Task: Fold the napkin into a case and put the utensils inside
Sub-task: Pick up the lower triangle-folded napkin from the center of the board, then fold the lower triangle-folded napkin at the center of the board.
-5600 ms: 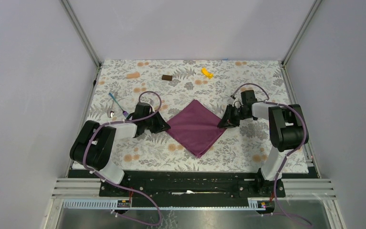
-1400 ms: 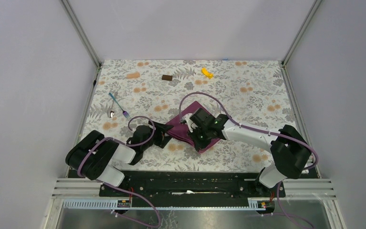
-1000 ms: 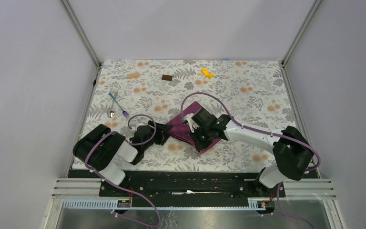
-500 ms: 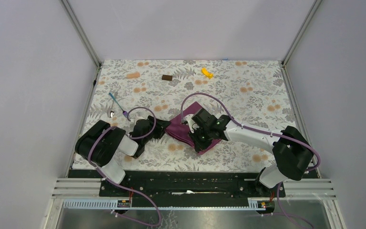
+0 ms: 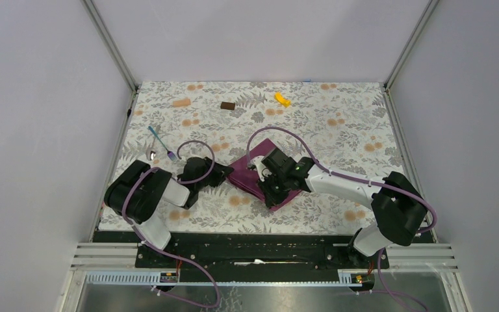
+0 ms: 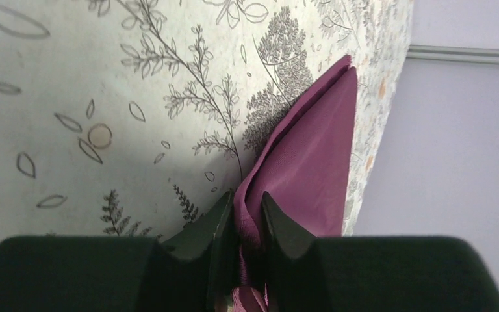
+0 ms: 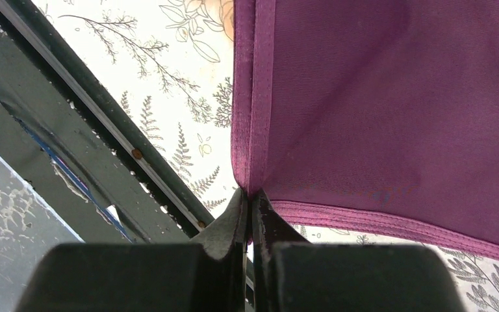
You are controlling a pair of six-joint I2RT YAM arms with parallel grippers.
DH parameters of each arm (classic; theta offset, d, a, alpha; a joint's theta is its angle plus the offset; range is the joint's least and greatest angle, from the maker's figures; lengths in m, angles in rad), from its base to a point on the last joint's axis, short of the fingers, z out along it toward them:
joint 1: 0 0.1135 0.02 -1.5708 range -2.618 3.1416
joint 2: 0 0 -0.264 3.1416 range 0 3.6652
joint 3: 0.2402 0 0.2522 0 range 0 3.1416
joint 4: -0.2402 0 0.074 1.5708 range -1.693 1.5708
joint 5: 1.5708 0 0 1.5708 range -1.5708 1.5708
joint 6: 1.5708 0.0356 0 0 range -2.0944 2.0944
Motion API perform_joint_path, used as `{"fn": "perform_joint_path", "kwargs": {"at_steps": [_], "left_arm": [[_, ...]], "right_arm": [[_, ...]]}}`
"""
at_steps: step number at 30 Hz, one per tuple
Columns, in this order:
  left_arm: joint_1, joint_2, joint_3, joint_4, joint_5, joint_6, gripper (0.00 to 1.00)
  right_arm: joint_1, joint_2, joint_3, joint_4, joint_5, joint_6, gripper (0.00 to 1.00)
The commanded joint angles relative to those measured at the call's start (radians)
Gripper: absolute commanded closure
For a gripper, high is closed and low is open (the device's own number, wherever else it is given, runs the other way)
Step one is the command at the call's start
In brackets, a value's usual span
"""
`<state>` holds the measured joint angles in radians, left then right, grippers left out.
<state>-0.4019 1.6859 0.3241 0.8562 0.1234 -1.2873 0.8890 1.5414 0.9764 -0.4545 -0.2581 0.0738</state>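
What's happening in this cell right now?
Both arms are working the napkin, which lies doubled over. The left gripper pinches its left corner, and the right gripper is shut on a near corner. The fork and spoon lie untouched off to the left, not yet inside any fold.

**Small Oddments on a Flowered Desk**

The desk [image 5: 338,123] wears a grey-and-orange floral covering. Near its far edge lie three small pieces in a loose row, well apart from one another: a peach-coloured one [image 5: 181,103] at the left, a dark brown block [image 5: 227,105] in the middle, and a yellow piece [image 5: 282,99] at the right. Plain pale walls [image 5: 260,39] close in three sides, with slanted aluminium posts [image 5: 110,45] at the back corners. A black rail [image 5: 260,250] runs along the near edge.
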Motion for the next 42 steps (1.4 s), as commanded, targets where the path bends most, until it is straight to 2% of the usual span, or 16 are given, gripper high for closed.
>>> {"fn": "perform_joint_path", "kwargs": {"at_steps": [1,5,8,11,15,18,21,26,31,36,42], "left_arm": [[0.047,-0.033,0.057,-0.277,0.014,0.159,0.79],[0.116,-0.07,0.095,-0.419,0.079,0.259,0.86],[0.168,-0.12,0.149,-0.595,0.111,0.364,0.94],[0.196,-0.194,0.212,-0.838,0.053,0.48,0.98],[0.209,-0.264,0.319,-1.104,-0.061,0.53,1.0],[0.207,-0.288,0.381,-1.212,-0.114,0.521,1.0],[0.167,-0.288,0.45,-1.29,-0.229,0.473,1.0],[0.019,-0.173,0.622,-1.435,-0.412,0.355,1.0],[-0.095,0.007,0.809,-1.588,-0.54,0.277,0.97],[-0.138,0.15,0.947,-1.686,-0.56,0.238,0.96],[-0.174,0.208,1.02,-1.71,-0.572,0.227,0.89]], "right_arm": [[0.036,-0.005,-0.018,0.06,-0.049,0.032,1.0],[0.116,0.032,-0.039,0.15,-0.082,0.095,1.0],[0.168,0.056,-0.077,0.28,-0.141,0.184,1.0],[0.203,0.083,-0.115,0.434,-0.198,0.28,1.0],[0.226,0.116,-0.164,0.686,-0.258,0.412,1.0],[0.226,0.119,-0.216,0.826,-0.282,0.498,1.0],[0.224,0.128,-0.251,0.906,-0.292,0.554,1.0],[0.154,0.135,-0.378,1.078,-0.342,0.678,1.0],[0.076,0.137,-0.471,1.134,-0.383,0.708,1.0],[0.041,0.13,-0.514,1.122,-0.371,0.689,1.0],[0.022,0.127,-0.53,1.096,-0.352,0.66,1.0]]}}
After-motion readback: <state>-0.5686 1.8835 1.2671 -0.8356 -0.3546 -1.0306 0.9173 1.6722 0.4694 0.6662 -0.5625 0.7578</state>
